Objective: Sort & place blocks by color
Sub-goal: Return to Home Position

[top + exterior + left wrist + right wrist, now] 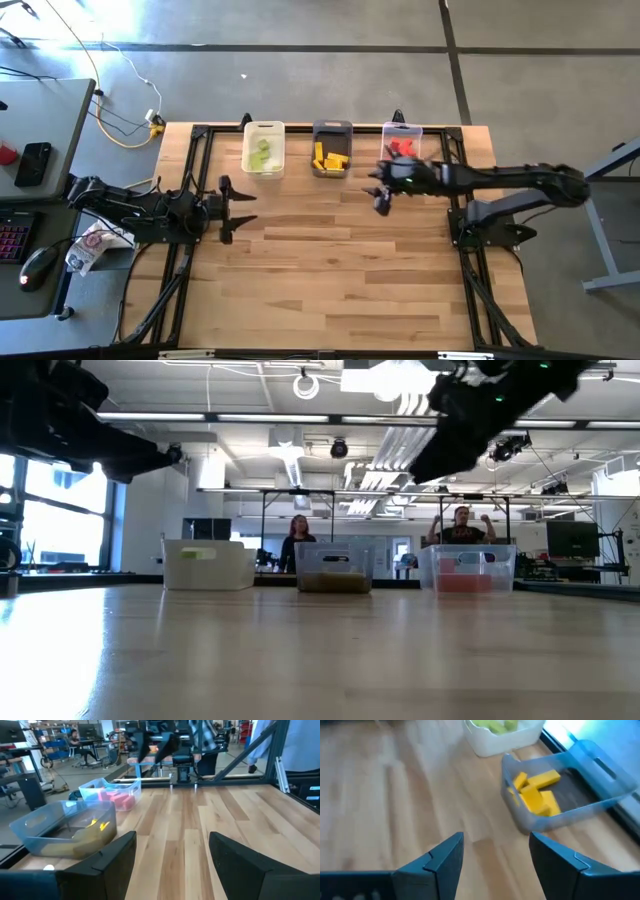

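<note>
All the blocks I see lie in three bins along the table's far edge. Light green blocks are in the white bin, yellow blocks in the dark grey bin, red blocks in the clear bin. My right gripper hangs open above the table, just nearer than the clear bin. Its wrist view shows the yellow blocks and green blocks. My left gripper is open at the table's left side, away from the bins.
A black frame runs around the table's edges and the arm bases. The bare wooden tabletop stretches from the bins to the near edge. A desk with a keyboard and mouse stands left of the table. People are in the room behind.
</note>
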Robot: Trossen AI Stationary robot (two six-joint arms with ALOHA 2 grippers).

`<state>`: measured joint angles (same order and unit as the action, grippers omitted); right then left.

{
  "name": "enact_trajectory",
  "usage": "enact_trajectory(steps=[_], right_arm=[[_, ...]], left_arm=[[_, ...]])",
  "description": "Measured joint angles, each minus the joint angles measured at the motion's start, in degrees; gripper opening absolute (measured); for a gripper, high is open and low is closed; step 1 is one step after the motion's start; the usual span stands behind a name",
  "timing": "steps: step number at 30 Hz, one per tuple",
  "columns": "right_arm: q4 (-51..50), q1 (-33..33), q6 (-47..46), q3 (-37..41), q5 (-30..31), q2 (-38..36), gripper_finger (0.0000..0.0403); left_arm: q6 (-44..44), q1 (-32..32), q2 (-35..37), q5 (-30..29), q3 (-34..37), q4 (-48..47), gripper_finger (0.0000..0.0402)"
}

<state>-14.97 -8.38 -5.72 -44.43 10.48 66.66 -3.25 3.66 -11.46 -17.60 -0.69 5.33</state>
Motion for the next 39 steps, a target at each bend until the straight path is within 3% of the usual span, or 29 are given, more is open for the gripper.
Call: enact_trajectory(steps=[7,18,28,39], right_arm=[[6.58,0.15,-5.6,15.77,-1.44,-17.46,0.0213],[11.61,0.17,-6.06,29.1,-4.75,-38.63,0.0213],[16.65,0.17,-5.86,37.11,-7.94,-50.13,0.0213],[19.8,0.17,-4.34,43.84,-9.77,-55.44,0.0213]], left_arm=[[-5.09,0.0,0.0,-1.55,0.0,0.02,0.0239],[-7.49,0.0,0.0,-1.69,0.0,0.06,0.0239],[-7.47,0.0,0.0,-1.69,-0.02,0.06,0.0239],[-7.44,0.0,0.0,-1.67,-0.02,0.07,0.0239]])
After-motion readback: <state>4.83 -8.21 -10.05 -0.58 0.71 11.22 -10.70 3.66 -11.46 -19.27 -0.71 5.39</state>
